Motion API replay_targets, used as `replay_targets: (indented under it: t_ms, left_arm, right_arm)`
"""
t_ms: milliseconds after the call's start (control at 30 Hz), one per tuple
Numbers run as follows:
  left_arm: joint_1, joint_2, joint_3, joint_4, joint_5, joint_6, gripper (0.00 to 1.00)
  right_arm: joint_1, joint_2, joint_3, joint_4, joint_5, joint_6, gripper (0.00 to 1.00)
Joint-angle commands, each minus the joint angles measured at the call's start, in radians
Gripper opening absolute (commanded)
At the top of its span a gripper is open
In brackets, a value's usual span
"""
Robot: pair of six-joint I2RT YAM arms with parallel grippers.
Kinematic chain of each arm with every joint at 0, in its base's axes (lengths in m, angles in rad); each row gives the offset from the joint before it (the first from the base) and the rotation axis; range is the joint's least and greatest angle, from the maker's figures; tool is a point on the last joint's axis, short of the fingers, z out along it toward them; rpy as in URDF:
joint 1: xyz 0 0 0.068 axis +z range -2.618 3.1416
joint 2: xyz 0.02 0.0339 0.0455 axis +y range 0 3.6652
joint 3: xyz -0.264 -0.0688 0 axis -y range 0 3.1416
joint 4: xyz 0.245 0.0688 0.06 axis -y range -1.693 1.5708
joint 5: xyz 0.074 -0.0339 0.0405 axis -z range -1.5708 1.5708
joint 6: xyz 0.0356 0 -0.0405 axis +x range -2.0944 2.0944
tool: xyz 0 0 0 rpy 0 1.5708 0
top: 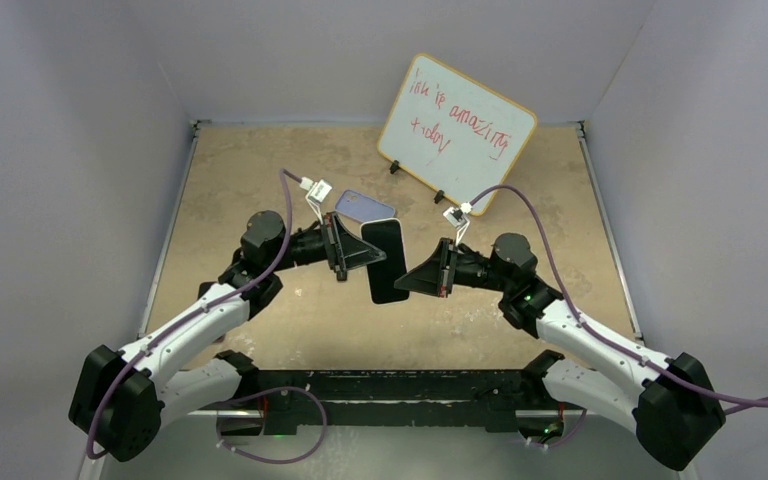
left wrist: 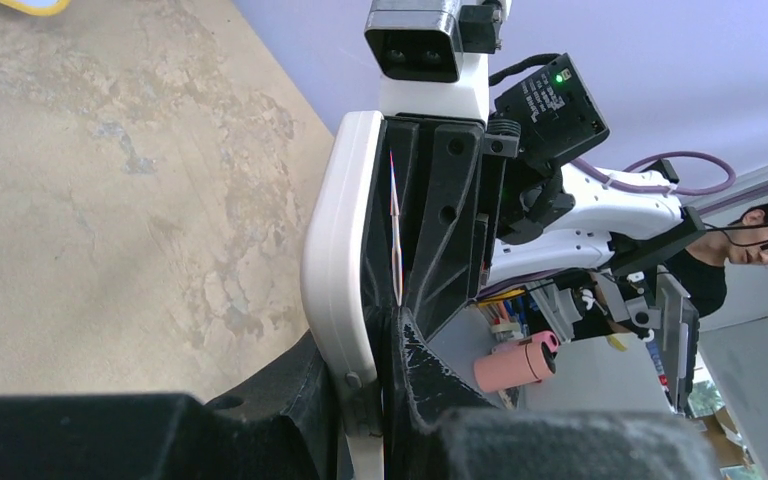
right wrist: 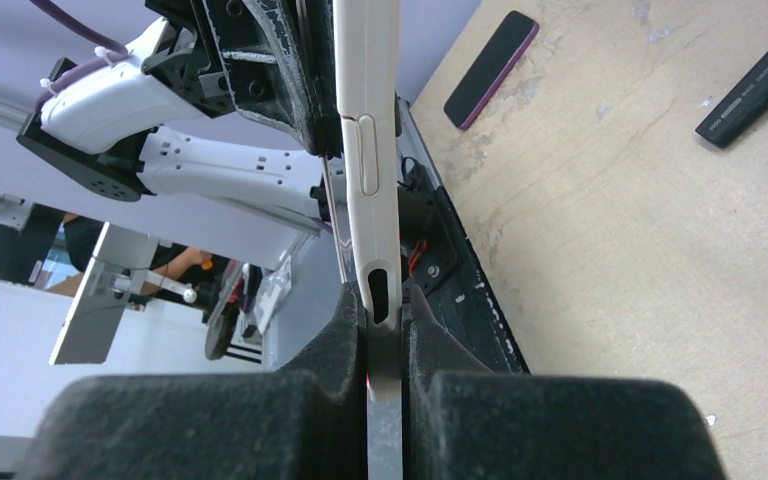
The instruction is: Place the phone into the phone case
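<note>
Glossy black phone (top: 390,255) at frame centre, clamped from opposite sides by left gripper (top: 360,248) and right gripper (top: 413,280). Stiff, slick, probably light and breakable; safest taken by thin pale edges. Lavender case (top: 365,207) lying flat just above in frame.

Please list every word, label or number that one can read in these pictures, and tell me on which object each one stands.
"you're amazing today": red handwriting on the whiteboard; the first word is unclear.
Print on the black marker: too small to read.
White print on the black box with the green light: blurred, unreadable.
</note>
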Motion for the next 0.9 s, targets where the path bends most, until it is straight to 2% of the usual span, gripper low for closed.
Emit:
replay_targets:
  t_ms: [0, 67, 100, 200, 267, 333, 433, 567, 700, 867]
  left_arm:
    - [0.002, -0.008, 0.002, -0.009, -0.105, 0.125, 0.0]
    - [0.002, -0.011, 0.006, -0.024, -0.109, 0.13, 0.0]
    - [0.002, -0.013, 0.005, -0.015, -0.103, 0.121, 0.0]
    - [0.002, -0.029, -0.012, 0.049, -0.091, 0.052, 0.0]
    - [0.003, -0.04, -0.029, 0.102, -0.09, 0.005, 0.0]
    - [0.003, -0.041, -0.045, 0.155, -0.09, -0.038, 0.0]
    - [0.003, -0.037, -0.058, 0.193, -0.094, -0.065, 0.0]
    - [0.003, -0.037, -0.088, 0.239, -0.108, -0.091, 0.0]
    - [0.004, -0.028, -0.092, 0.251, -0.108, -0.096, 0.0]
    - [0.004, -0.04, -0.093, 0.197, -0.142, -0.045, 0.0]
  right_arm:
    - [-0.001, -0.008, 0.003, -0.024, 0.071, 0.108, 0.0]
    - [0.0, -0.006, 0.0, -0.016, 0.078, 0.111, 0.0]
    - [0.0, -0.005, -0.001, -0.01, 0.08, 0.107, 0.07]
    - [-0.001, -0.012, -0.001, -0.006, 0.077, 0.076, 0.37]
    - [-0.001, -0.007, -0.008, 0.0, 0.056, 0.058, 0.51]
    - [0.0, 0.004, -0.02, 0.013, 0.045, 0.052, 0.58]
    - [0.0, 0.025, -0.042, 0.057, 0.028, 0.07, 0.6]
    - [0.004, 0.058, -0.056, 0.109, 0.008, 0.101, 0.6]
    - [0.006, 0.056, -0.058, 0.105, 0.024, 0.106, 0.47]
    - [0.006, 0.04, -0.066, 0.097, 0.036, 0.136, 0.06]
